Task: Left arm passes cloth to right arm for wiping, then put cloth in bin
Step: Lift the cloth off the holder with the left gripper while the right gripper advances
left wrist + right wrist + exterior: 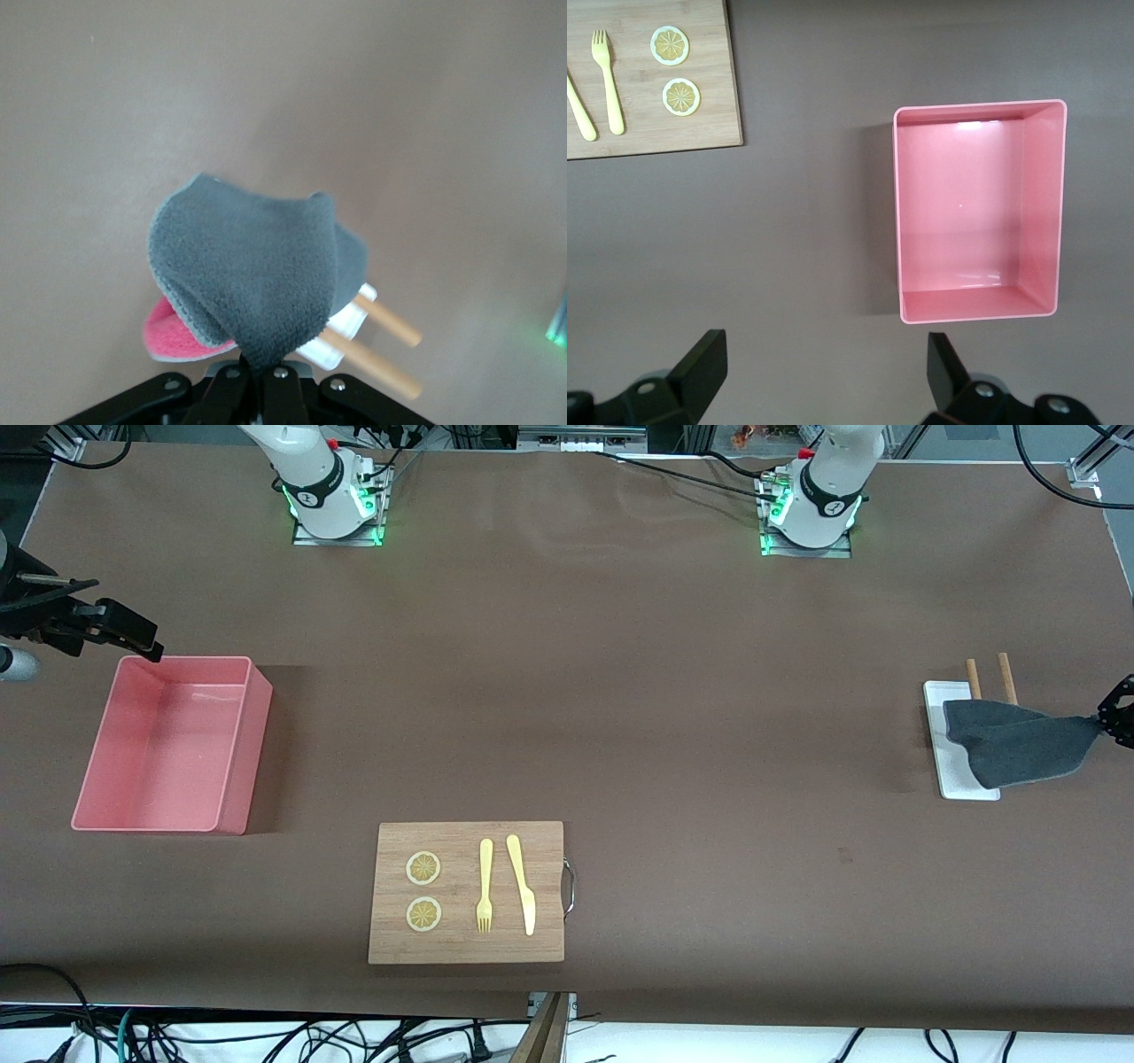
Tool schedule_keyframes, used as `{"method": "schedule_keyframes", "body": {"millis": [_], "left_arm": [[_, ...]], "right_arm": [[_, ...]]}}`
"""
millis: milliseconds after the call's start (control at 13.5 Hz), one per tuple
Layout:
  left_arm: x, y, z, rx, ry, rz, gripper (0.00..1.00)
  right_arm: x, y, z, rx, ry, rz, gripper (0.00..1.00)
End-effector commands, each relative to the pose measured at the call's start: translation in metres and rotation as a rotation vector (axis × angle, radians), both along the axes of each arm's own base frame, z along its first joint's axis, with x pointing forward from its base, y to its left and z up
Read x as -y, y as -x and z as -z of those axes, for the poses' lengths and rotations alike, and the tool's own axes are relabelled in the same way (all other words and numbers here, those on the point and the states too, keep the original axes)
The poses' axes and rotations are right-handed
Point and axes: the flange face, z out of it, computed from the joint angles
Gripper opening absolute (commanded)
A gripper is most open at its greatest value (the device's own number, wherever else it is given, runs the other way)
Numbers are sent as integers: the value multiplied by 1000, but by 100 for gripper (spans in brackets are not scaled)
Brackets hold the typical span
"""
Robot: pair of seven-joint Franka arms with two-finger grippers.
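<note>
Both grippers up — L gripper (1101, 722) pinches cloth (1019, 746).

— Left tool (1107, 722)? 
— Seen at the left arm's end of the counter (620, 691), clamped on one corner of the dark grey cloth (1014, 744). Cloth hung lifted, draped over the white tray (952, 771), beside two wooden sticks (990, 677).
— Right tool (133, 636)? 
— Hovered spread apart over the corner of the pink bin (173, 744) at the right arm's end.
— Elsewhere? 
— Nearer the camera, a wooden cutting board (467, 893) carrying two lemon slices (423, 891), a yellow fork (485, 886) and a yellow knife (521, 884).
</note>
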Motion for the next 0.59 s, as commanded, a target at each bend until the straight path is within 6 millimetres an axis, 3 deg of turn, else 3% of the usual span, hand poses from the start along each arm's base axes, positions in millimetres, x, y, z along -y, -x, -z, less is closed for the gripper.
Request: {"method": "schedule_keyframes", "body": {"millis": [0, 297, 520], "left_arm": [[62, -13, -38, -76, -81, -73, 0], [182, -34, -75, -155, -164, -255, 0], [273, -43, -82, -197, -178, -355, 0]], "right_arm": [[1, -7, 2, 2, -7, -7, 100], [1, -15, 16, -3, -7, -11, 100], [-1, -27, 48, -38, -10, -15, 100]]}}
